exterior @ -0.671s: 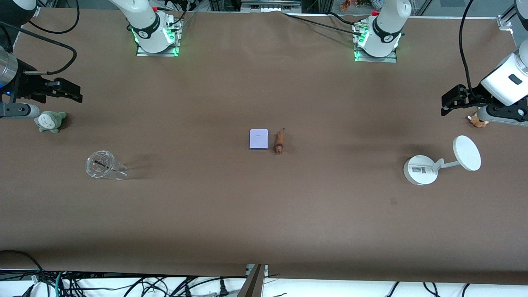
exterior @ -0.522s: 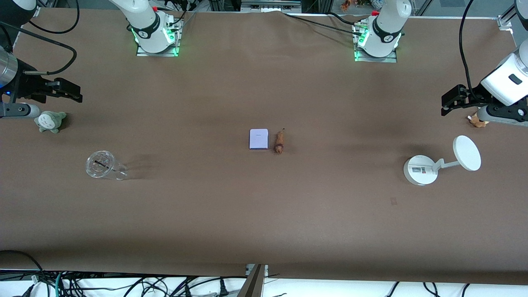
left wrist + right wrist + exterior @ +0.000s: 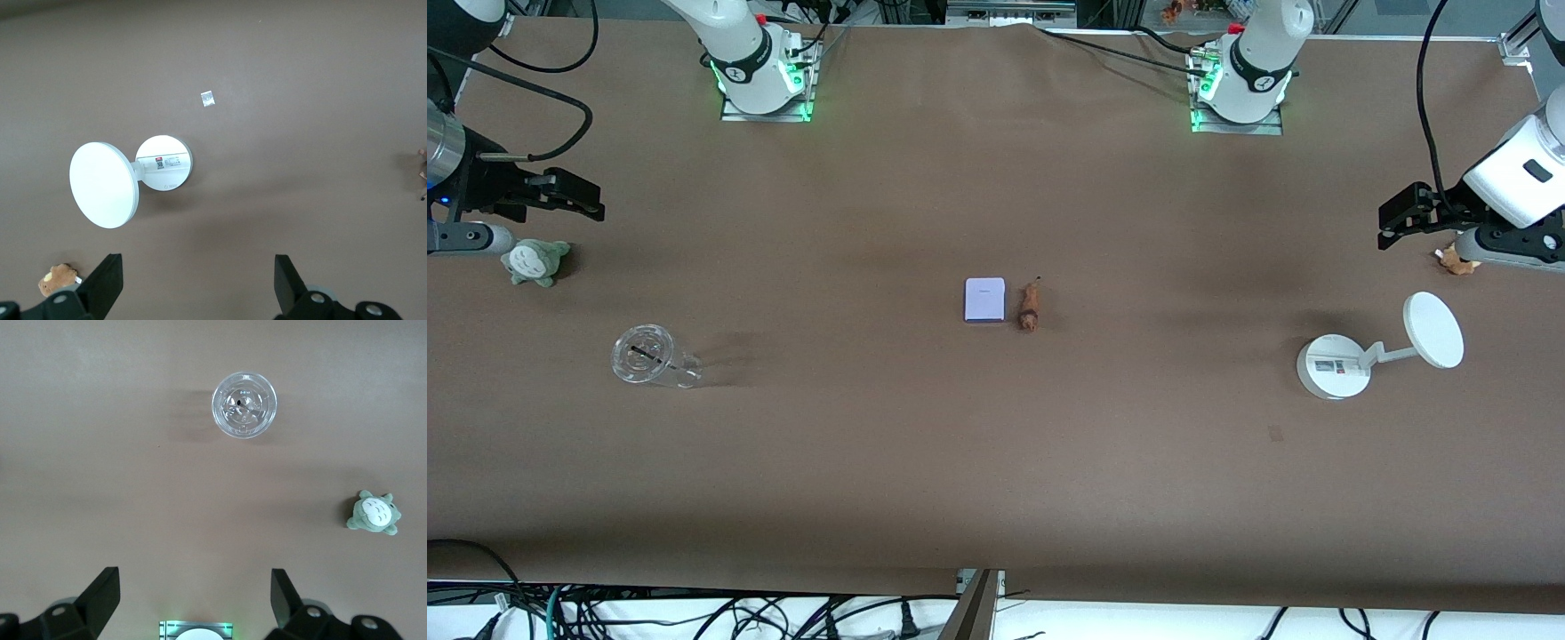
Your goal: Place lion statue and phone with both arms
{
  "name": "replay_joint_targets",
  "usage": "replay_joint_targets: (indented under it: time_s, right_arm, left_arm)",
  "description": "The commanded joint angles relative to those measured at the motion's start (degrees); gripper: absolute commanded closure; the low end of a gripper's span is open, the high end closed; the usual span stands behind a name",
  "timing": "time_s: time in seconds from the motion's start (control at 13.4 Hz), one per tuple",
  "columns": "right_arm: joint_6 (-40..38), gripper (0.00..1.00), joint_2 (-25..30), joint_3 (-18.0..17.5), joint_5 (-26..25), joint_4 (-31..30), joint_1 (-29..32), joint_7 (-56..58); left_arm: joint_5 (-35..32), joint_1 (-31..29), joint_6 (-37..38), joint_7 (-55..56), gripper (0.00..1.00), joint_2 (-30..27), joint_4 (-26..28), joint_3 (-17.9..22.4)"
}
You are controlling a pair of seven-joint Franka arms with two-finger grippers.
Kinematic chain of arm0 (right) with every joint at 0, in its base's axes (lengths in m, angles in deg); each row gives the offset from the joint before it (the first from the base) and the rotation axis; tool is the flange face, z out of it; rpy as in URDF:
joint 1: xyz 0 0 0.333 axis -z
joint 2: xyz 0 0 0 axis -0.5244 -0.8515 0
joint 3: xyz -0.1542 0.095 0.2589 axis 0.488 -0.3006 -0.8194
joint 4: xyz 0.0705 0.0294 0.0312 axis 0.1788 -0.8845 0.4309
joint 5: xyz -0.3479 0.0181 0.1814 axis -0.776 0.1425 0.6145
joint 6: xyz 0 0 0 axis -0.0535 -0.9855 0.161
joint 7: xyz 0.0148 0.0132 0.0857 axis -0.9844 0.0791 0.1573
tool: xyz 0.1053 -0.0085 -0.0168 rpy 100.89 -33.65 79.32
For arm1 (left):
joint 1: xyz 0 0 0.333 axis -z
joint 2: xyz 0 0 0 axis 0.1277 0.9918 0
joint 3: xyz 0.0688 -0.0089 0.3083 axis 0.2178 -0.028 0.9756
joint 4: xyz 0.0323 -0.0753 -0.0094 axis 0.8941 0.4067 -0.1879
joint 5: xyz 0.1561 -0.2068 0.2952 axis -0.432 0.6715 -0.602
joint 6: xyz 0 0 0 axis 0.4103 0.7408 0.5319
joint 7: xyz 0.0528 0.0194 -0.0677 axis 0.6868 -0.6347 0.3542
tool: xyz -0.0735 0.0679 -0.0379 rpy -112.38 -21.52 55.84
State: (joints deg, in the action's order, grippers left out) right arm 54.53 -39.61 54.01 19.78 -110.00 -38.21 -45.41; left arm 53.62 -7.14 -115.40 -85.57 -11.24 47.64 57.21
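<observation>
Both tools hang idle and empty, parked well apart at the bench's two ends: the left tool (image 3: 1398, 220), its black fingers (image 3: 107, 283) spread wide with nothing between them, sits over the left arm's end beside a small tan-brown plush toy (image 3: 1454, 260), and the right tool (image 3: 574, 197), fingers (image 3: 100, 597) equally wide apart, sits over the right arm's end close to a grey-green plush creature (image 3: 534, 261). Neither arm is reaching, so each seems to be waiting. At the middle of the brown bench (image 3: 996, 462) lies the flat pale lavender phone (image 3: 984, 300) with rounded corners, and just beside it, at its 3 o'clock in the front view, the slim reddish-brown lion statue (image 3: 1030, 306) with its thin tail pointing to 12 o'clock. Side by side in the centre, the pair looks already set down, each on the side nearer the arm that could reach it. A clear plastic cup (image 3: 647, 357) lies at roughly 5 o'clock from the grey-green plush, and a white round-based stand with a disc (image 3: 1334, 366) lies at about 7 o'clock from the left tool.
</observation>
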Motion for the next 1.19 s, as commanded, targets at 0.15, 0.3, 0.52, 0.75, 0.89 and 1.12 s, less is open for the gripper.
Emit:
replay_joint_targets:
  time_s: [0.15,0.3,0.52,0.75,0.89,1.12]
  right_arm:
    - [-0.28,0.00,-0.19,-0.25,0.94,0.84,0.52,0.42]
    - [-0.19,0.00,-0.63,-0.25,0.85,1.10,0.52,0.68]
    - [-0.19,0.00,-2.29,-0.42,1.02,2.25,0.43,0.59]
    - [-0.11,0.00,-4.67,-0.95,1.55,2.25,-0.44,0.77]
    - [1.21,0.00,-5.02,-1.13,1.11,2.25,-3.60,0.16]
    - [1.82,0.00,-6.95,-1.22,1.46,2.33,-5.71,0.77]
  left_arm:
    - [0.36,1.29,4.80,-0.60,0.00,1.80,-1.88,-0.22]
    - [0.71,2.09,6.48,-0.68,0.00,3.47,-1.88,-1.18]
    - [0.88,2.09,8.59,0.63,0.00,5.93,-1.09,-6.09]
    - [4.03,2.09,6.23,9.31,0.00,9.53,-1.35,-11.11]
    - [5.28,2.79,2.72,14.15,0.00,11.90,-1.09,-14.09]
    - [4.93,8.13,-3.86,19.61,0.00,17.08,-0.91,-15.34]
